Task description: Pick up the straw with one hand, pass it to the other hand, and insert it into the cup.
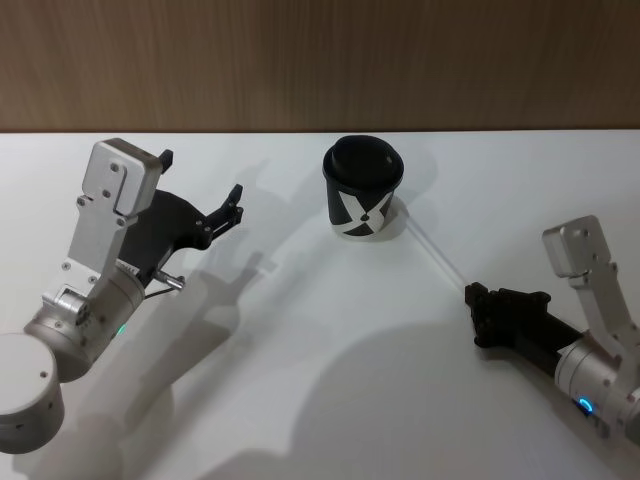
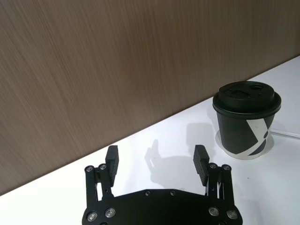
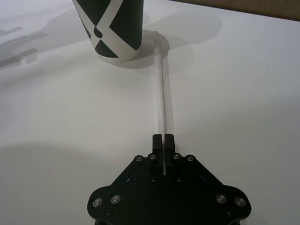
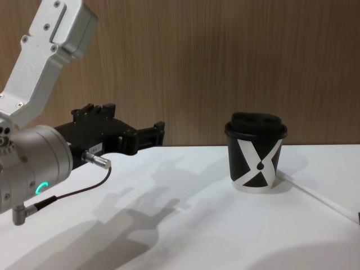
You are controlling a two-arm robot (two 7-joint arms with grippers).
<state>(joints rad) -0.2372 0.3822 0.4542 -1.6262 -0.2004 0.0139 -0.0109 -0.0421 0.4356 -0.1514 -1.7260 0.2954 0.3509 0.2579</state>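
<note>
— White straw (image 1: pixel 438 255) by the cup (image 1: pixel 362 190) in the head view. Who holds it?
— Right gripper (image 1: pixel 472 295), pinched tight on its end. Left wrist view: left gripper (image 2: pixel 156 157), fingers (image 2: pixel 112 159) wide apart. Right wrist view cuts off the cup's top.

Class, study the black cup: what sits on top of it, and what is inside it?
A black domed lid caps the cup. The lid hides the inside, so its contents cannot be seen. The straw is outside, beside the cup, gripped by the right end effector.
</note>
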